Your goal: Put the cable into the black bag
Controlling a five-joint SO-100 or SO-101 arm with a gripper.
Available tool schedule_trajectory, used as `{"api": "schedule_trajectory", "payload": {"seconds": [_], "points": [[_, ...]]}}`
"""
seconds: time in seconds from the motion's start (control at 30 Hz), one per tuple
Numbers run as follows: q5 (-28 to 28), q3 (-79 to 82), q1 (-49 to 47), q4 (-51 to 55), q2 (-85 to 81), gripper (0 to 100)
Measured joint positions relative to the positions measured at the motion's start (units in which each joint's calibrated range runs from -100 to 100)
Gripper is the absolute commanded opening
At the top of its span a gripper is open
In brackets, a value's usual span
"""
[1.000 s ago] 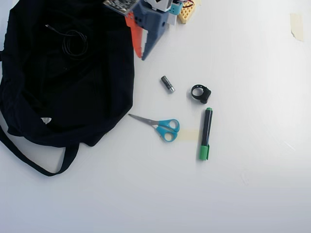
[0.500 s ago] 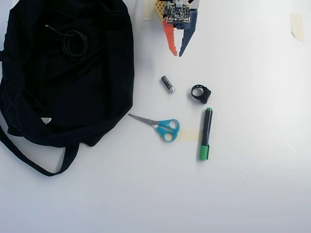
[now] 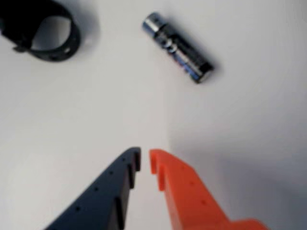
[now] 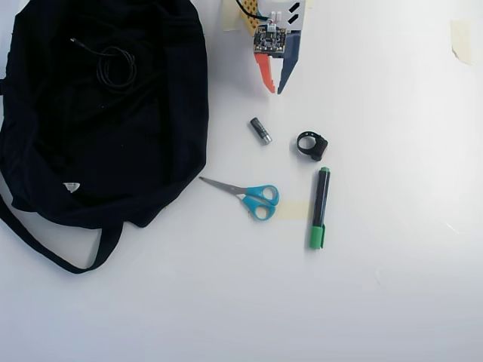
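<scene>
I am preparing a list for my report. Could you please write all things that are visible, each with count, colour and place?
black bag: one, black, left side of the overhead view
cable: one, black, coiled on the bag
battery: one, dark with silver end, centre
ring clip: one, black, right of the battery
scissors: one, blue handles, below the battery
marker: one, black with green cap, below the clip
tape pieces: a few, pale, on the white table
gripper: one, orange and blue fingers, nearly closed, empty, top centre
</scene>
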Motion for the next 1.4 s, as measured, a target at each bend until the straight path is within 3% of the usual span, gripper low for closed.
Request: {"api": "schedule_trajectory", "payload": {"seconds": [0.2, 1.4], "points": [[0.05, 0.16, 0.81, 7.21, 0.0, 2], [0.0, 0.16, 0.81, 7.47, -0.08, 2]]}}
